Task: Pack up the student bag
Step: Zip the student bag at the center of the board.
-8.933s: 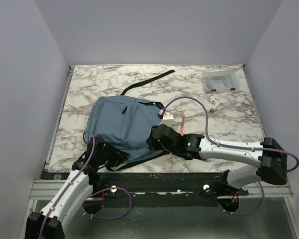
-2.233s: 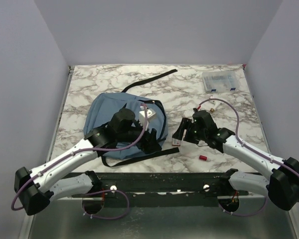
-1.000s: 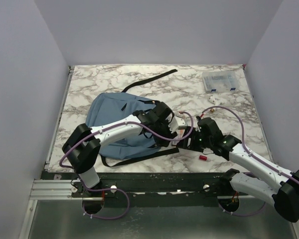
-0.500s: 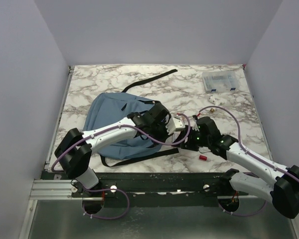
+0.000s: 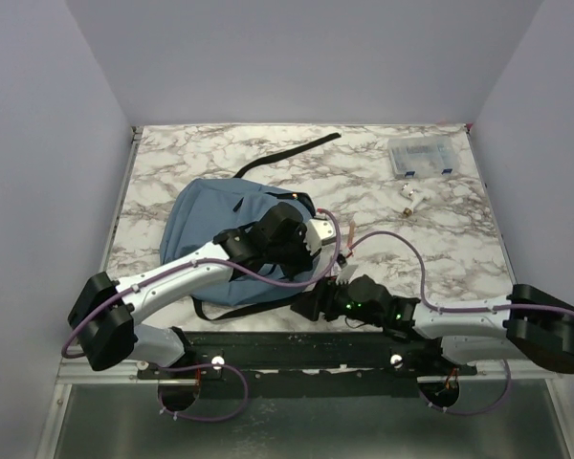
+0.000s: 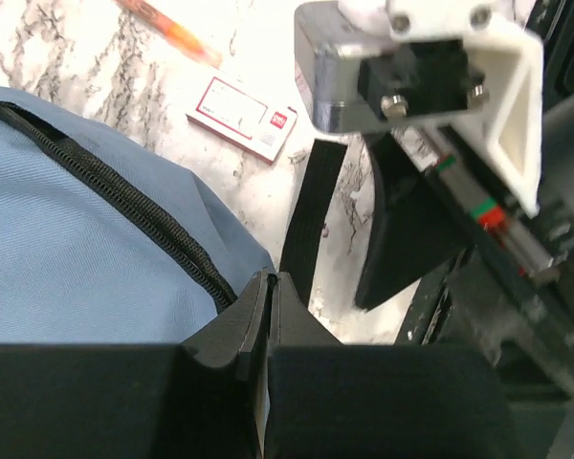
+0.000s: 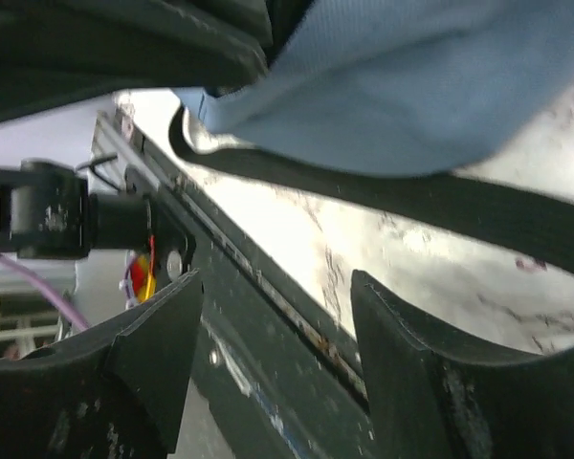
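Note:
The slate-blue student bag (image 5: 225, 234) lies on the marble table, left of centre. My left gripper (image 5: 308, 275) is over the bag's near right corner. In the left wrist view the bag's fabric (image 6: 67, 239) and dark zipper (image 6: 124, 201) run up to my left gripper (image 6: 270, 287), which is shut, with nothing showing between the jaws. My right gripper (image 5: 311, 306) lies low at the table's front edge, by that same corner. In the right wrist view it (image 7: 287, 359) is open and empty below the bag (image 7: 411, 86) and a black strap (image 7: 364, 196).
A white card with a red mark (image 6: 244, 107) and an orange pen (image 6: 167, 29) lie right of the bag. A clear plastic box (image 5: 421, 156) and a small white item (image 5: 411, 198) sit at the back right. A loose black strap (image 5: 287, 155) trails behind the bag.
My right arm has dropped low and swung left along the front edge, its gripper now at the bag's near corner. My left gripper has drawn back over the bag's right corner.

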Controlling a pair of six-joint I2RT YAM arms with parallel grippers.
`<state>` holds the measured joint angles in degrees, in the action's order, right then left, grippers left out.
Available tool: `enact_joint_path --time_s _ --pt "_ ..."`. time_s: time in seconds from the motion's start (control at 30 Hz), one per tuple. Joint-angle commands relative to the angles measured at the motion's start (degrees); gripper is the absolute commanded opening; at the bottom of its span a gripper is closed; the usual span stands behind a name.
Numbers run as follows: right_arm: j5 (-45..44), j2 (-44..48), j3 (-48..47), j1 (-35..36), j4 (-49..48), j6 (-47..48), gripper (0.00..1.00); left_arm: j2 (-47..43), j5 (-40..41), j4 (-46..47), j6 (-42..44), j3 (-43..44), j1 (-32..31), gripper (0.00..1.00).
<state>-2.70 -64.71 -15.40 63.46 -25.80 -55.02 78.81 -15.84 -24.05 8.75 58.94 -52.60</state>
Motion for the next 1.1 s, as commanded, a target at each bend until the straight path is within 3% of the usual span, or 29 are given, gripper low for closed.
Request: enact_joint_path --time_s 0.0,0.17,0.5,0.67,0.83,1.07 --pt "-19.99 -6.03 -3.71 4.73 -12.0 0.78 0.68 -3.73 1.86 9.42 -7.38 -2.71 -0.1 0.0" --pt "-30.15 -10.12 -4.0 5.38 -15.94 -4.13 0.7 -3.93 -0.91 11.79 -11.37 -3.48 0.37 0.0" --pt "-34.09 -18.88 -9.97 6.71 -20.48 -4.79 0.68 -5.41 -2.5 14.87 -15.55 -4.11 3.61 0.0" --pt "-37.41 -19.26 -12.69 8.53 -12.42 -7.2 0.42 -5.78 0.93 14.6 -16.2 -3.49 4.47 0.0" --pt "-35.96 -20.37 -11.4 8.75 -15.03 -3.09 0.01 -4.21 2.39 15.13 -17.22 -1.33 4.61 0.0" --pt "-28.91 -20.22 -5.28 10.41 -23.56 1.07 0.0 3.43 16.18 20.61 -17.83 4.51 5.74 0.0"
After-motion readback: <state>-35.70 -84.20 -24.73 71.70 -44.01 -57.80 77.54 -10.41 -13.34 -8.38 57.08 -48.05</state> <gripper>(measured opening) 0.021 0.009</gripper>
